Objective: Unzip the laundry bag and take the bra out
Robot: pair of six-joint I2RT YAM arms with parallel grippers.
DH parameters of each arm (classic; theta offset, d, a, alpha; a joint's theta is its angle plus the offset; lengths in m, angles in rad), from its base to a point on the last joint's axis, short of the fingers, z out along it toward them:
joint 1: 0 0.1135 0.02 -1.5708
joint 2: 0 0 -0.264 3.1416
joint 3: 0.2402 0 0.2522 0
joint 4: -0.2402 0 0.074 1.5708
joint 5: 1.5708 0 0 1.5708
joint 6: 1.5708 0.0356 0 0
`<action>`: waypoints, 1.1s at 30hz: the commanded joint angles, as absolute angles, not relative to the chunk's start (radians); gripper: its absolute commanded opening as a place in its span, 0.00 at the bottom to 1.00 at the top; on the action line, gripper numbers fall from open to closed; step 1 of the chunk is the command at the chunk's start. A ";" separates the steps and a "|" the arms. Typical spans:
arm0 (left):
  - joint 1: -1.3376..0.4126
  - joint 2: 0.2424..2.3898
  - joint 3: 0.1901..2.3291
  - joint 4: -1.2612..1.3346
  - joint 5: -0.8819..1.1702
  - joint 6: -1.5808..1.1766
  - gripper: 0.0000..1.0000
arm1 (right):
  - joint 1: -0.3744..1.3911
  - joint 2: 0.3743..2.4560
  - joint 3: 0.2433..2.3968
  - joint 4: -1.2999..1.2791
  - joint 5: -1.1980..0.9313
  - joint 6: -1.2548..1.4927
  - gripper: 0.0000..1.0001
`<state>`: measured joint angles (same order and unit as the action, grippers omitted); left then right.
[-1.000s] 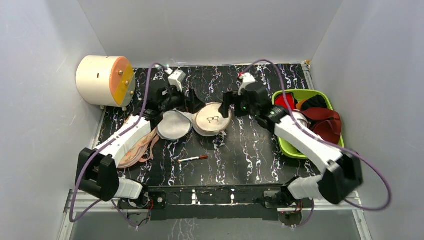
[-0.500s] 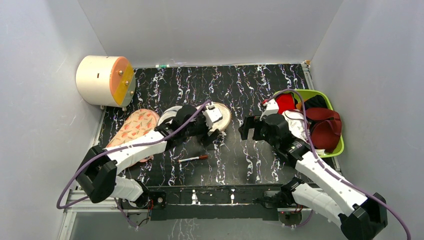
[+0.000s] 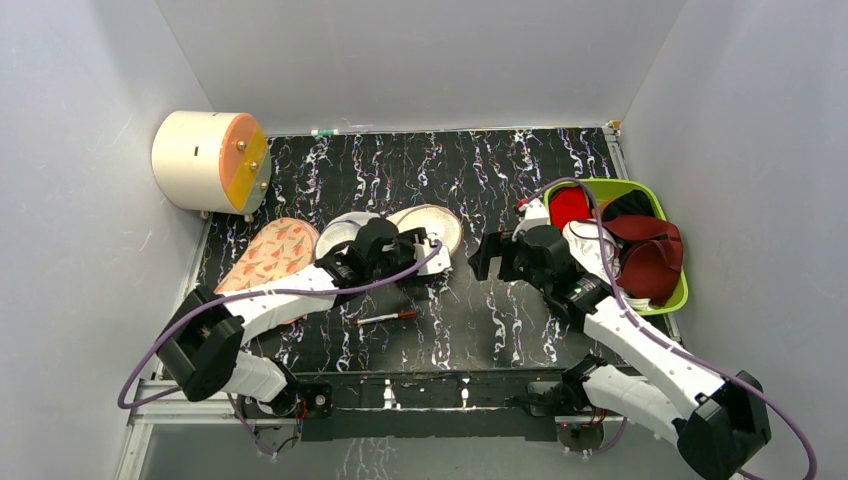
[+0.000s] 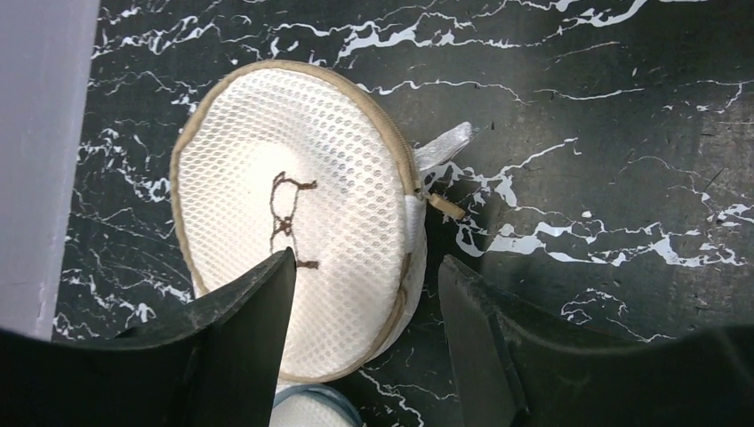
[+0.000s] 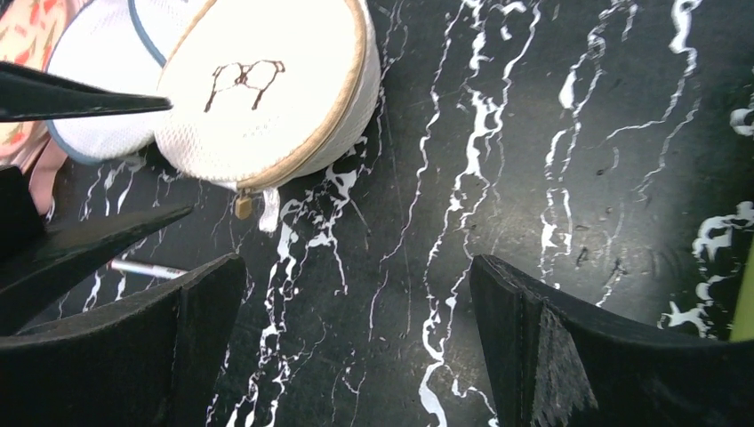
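Straddling laundry bag (image 4: 302, 169) rim — left jaws part-open | right jaws wide, apart

- My left gripper (image 4: 364, 262) has swung from far-left of the laundry bag (image 4: 293, 205) to over its near edge.
- Its jaws have narrowed: one finger over the mesh, the other at the rim.
- My right gripper (image 5: 356, 264) has backed off to the right, apart from the bag.

The table (image 3: 500, 170) has a black top with white veining. 6 items rest on it:
- cream cylinder (image 3: 200, 160), far left corner
- pink leaf-patterned fabric piece, left
- grey-white mesh pouch (image 3: 340, 230), touching the laundry bag (image 3: 430, 222)
- pen (image 3: 385, 318), near centre
- green bin (image 3: 596, 183), right
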<state>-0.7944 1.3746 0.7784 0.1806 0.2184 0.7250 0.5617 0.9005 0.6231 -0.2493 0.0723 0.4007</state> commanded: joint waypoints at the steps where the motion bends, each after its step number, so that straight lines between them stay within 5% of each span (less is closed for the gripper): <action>1: -0.807 1.429 0.789 0.268 0.233 0.691 0.57 | 0.560 0.934 0.629 -0.167 -0.009 0.405 0.98; 8: -0.807 1.521 0.807 0.259 0.136 0.709 0.56 | 0.561 0.985 0.623 -0.111 -0.067 0.407 0.97; 17: -0.807 1.519 0.884 0.244 0.109 0.554 0.24 | 0.561 0.990 0.638 -0.084 -0.111 0.388 0.86; 25: -0.807 1.551 1.033 0.133 0.082 0.305 0.01 | 0.561 0.928 0.655 -0.112 -0.094 0.372 0.66; 33: -0.807 1.550 1.048 0.099 0.106 0.096 0.00 | 0.561 0.955 0.682 -0.040 -0.138 0.374 0.43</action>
